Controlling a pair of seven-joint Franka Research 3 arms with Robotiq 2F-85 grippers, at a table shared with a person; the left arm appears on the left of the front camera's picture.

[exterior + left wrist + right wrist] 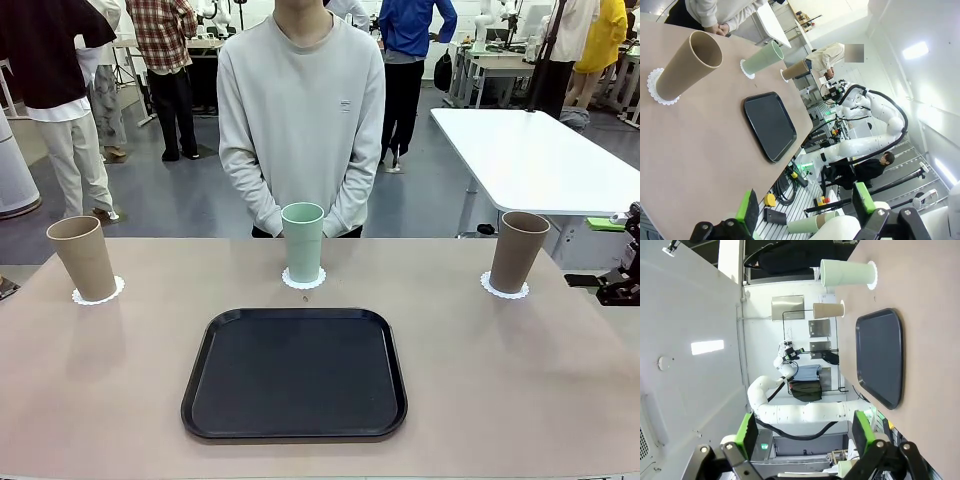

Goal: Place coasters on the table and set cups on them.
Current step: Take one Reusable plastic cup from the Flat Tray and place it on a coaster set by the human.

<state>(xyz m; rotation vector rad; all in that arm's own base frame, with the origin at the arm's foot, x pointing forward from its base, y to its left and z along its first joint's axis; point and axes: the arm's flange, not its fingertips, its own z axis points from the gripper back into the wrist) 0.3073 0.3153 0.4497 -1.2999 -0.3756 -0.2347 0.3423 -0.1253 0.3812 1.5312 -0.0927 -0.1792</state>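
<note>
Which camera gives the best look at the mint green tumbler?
The front view: the matte mint green tumbler stands upright on its white scalloped coaster, centred and unobstructed. The left wrist view shows it small and tilted; the right wrist view shows it sideways near the top edge.

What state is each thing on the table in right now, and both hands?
Left tan cup: upright on its coaster.
Mint green cup: upright on its coaster, at the table's far middle.
Right tan cup: upright on its coaster.
Black tray: flat on the table, nothing on it.
Left hand: open, holding nothing.
Right hand: open, holding nothing.
</note>
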